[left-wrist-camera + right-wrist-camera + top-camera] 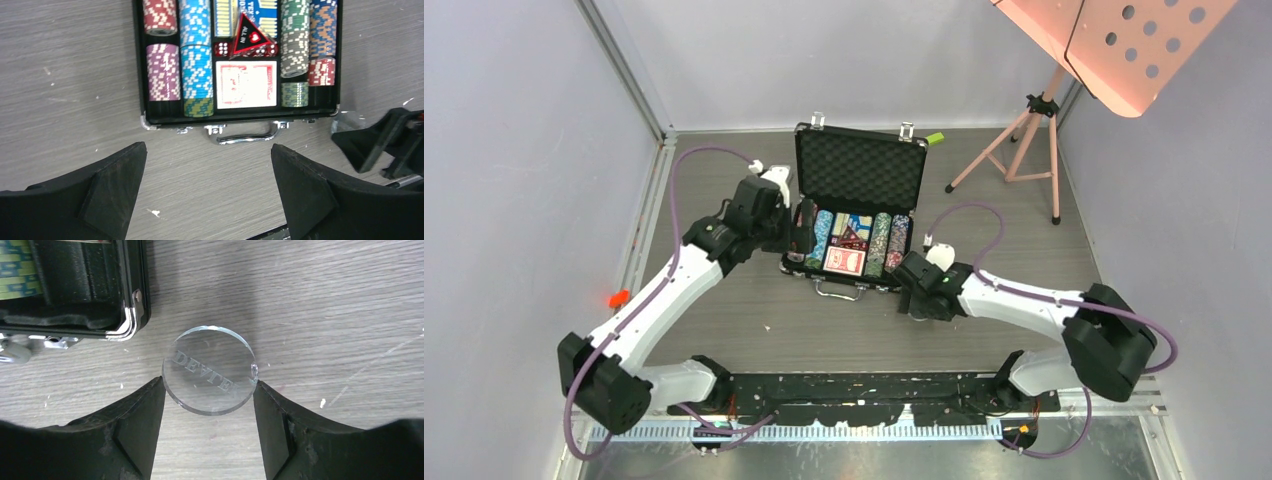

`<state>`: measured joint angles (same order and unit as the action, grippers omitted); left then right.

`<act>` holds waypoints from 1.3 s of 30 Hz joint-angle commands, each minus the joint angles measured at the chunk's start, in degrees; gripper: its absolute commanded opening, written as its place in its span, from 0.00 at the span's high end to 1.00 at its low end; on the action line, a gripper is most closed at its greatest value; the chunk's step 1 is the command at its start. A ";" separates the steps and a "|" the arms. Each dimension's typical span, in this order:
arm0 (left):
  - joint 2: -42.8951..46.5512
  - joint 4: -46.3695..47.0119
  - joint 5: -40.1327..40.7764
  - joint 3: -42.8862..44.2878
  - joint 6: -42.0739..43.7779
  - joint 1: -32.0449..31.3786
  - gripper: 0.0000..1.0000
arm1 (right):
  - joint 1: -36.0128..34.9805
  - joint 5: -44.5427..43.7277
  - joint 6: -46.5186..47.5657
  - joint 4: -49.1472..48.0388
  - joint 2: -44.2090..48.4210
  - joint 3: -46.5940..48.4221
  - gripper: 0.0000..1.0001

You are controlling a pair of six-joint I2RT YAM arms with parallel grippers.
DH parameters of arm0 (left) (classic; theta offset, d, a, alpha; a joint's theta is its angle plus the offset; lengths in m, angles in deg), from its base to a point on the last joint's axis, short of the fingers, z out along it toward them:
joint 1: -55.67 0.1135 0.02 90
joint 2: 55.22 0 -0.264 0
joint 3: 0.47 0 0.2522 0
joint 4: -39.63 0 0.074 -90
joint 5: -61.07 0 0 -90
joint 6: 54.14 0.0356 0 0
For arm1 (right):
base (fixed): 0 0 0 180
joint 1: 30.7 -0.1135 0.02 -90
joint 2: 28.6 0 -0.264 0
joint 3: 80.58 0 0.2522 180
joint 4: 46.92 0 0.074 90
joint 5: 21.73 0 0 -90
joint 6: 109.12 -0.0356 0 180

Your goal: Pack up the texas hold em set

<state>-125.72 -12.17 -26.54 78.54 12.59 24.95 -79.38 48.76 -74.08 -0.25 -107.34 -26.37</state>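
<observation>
1. Right now, the briefcase [860,168] lies open on the bench [325,315], with chip stacks [196,65] and card deck [246,84] seated inside.
2. Left end effector [207,147] is spread wide, gripping nothing, near the briefcase's handle [247,136].
3. Clear disc [210,371] lies flat just beside the briefcase's corner. Right end effector [209,384] brackets its rim with both fingertips [150,400]. Pinching or not, can't tell.

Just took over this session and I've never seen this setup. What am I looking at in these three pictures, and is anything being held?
Two robot arms are bolted at the near edge of the table. The wide picture looks down from above; the other two come from each wrist. The open black case holds chip stacks, a card deck, dice and a red triangle. The left gripper is open, empty. The right gripper straddles a clear disc lying flat on the table beside the case; a firm grip isn't clear yet.
</observation>
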 commanded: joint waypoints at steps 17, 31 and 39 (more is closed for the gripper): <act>9.01 -0.62 9.05 -2.31 -0.61 0.40 0.02 | 0.04 0.23 13.08 0.80 -6.26 26.91 0.43; 12.69 0.15 11.71 -5.69 -1.47 0.62 0.04 | 0.23 3.43 15.77 0.63 -20.07 39.92 0.06; 12.15 0.34 11.25 -4.64 -1.54 0.75 0.04 | 11.36 4.00 15.85 -1.43 -7.87 33.07 0.13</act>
<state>-113.98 -13.51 -15.89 73.03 11.72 25.39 -75.32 53.22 -58.60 0.58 -124.80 9.43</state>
